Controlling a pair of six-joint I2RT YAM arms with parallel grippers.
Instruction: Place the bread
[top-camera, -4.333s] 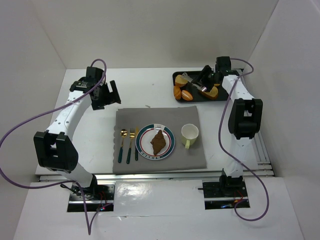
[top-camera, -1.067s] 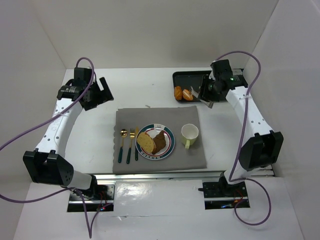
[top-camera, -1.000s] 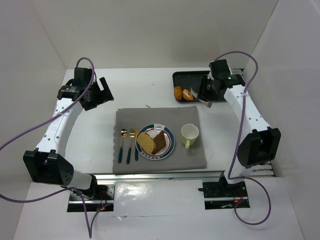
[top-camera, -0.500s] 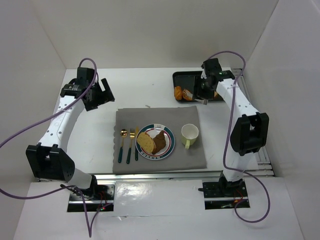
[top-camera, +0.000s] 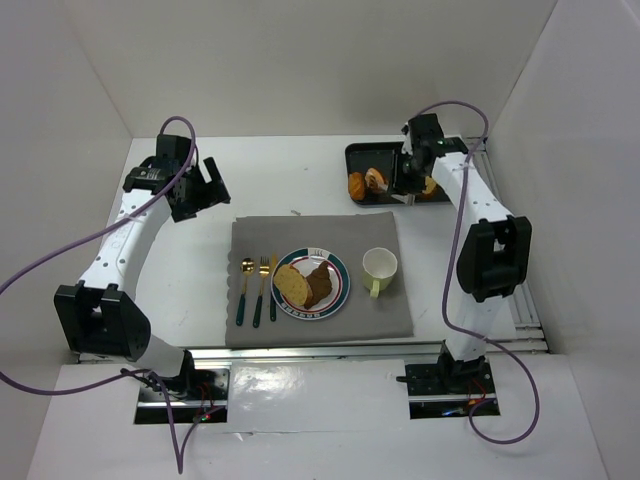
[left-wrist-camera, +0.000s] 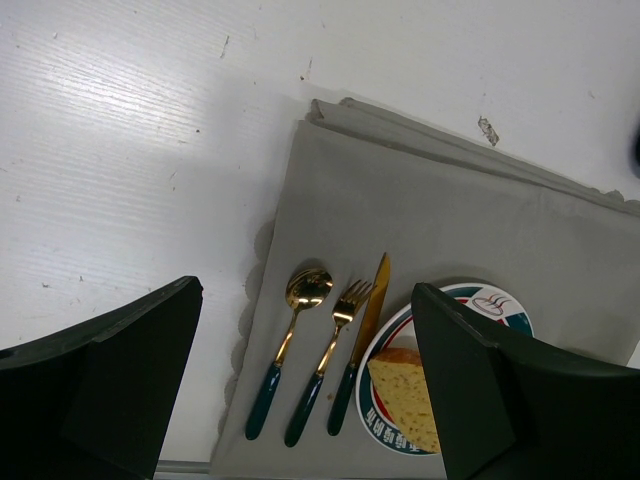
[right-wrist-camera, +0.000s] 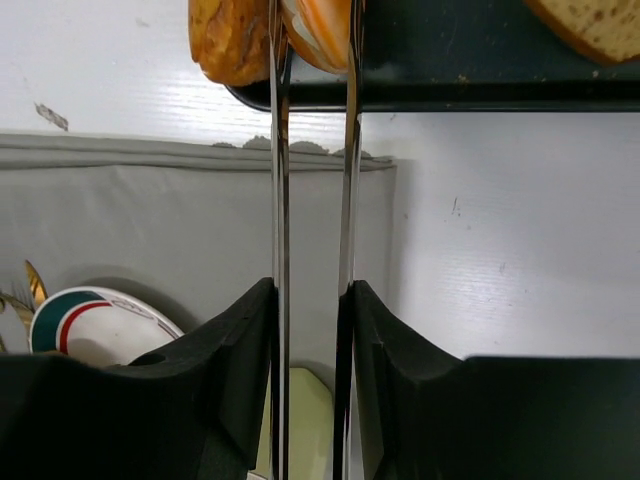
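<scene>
My right gripper (top-camera: 405, 180) is shut on metal tongs (right-wrist-camera: 279, 200). The two tong blades flank an orange bread roll (right-wrist-camera: 318, 28) at the near-left corner of the black tray (top-camera: 398, 155), touching both its sides. A second roll (right-wrist-camera: 228, 40) lies just to its left, and a bread slice (right-wrist-camera: 592, 20) at the tray's right. The plate (top-camera: 338, 272) on the grey mat holds a yellow slice (top-camera: 292, 287) and a brown slice (top-camera: 320, 284). My left gripper (top-camera: 205, 185) is open and empty, above the table left of the mat's far corner.
A pale green cup (top-camera: 379, 267) stands on the mat (top-camera: 300, 232) right of the plate. A gold spoon (left-wrist-camera: 290, 340), fork (left-wrist-camera: 328, 350) and knife (left-wrist-camera: 365, 330) lie left of the plate. White walls enclose the table on three sides.
A yellow slice has been added to the plate since the oldest frame. Over the last second my right gripper has moved the tongs left along the tray's front onto the orange roll. The left arm barely shifted.
</scene>
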